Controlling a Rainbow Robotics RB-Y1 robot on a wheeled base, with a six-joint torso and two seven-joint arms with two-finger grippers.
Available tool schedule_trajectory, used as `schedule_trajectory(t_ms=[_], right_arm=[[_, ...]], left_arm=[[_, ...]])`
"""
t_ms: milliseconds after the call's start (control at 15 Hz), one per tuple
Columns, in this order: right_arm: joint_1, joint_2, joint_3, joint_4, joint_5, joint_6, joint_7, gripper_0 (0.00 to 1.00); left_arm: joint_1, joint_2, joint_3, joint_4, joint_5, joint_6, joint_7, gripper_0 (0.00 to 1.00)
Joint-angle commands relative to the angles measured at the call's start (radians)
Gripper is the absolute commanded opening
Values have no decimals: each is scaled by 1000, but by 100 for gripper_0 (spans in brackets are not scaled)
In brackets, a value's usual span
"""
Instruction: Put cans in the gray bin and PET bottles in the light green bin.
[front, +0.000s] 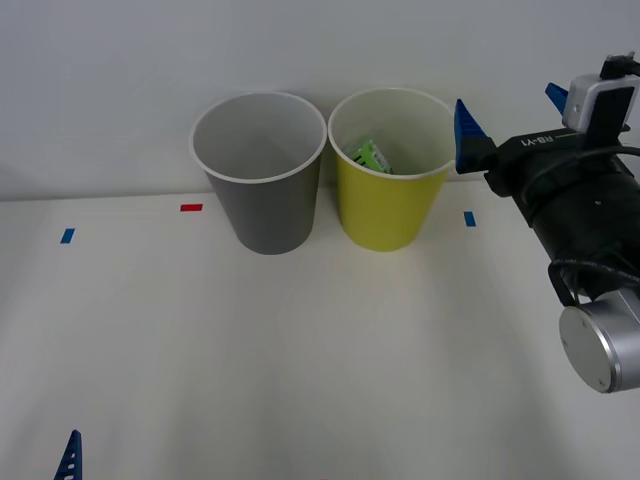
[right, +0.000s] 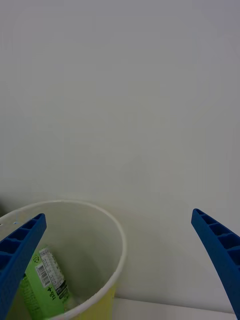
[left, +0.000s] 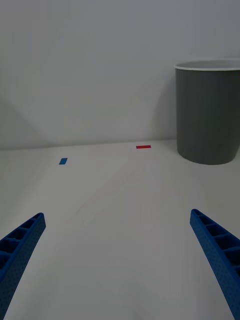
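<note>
Down at the desk's near left corner, the left tool (left: 120, 265) waits open. Right tool (front: 505, 112) hangs open beside the light green bin (front: 385, 215), bottle (front: 369, 155) inside. Gray bin (front: 265, 210) touches it.

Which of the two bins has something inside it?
The light green bin, on the right next to the open right gripper: the green-labelled PET bottle lies in it. The gray bin to its left looks bare inside.
</note>
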Motion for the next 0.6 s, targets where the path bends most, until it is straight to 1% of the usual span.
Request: schedule_trajectory(t_ms=[67,200,400,600], right_arm=[[126,-63,-2,1,-21,-143,-18,100],[206,-88,-10,1,-64,-229,-22,100],[328,-95,-19,1,-58,-350,-12,100],[451,-95,-13,1,-24,-473,-3,100]], left_arm=[[0,0,0,0,0,0,0,100],[0,0,0,0,0,0,0,100],[0,0,0,0,0,0,0,100],[0,0,0,0,0,0,0,100]])
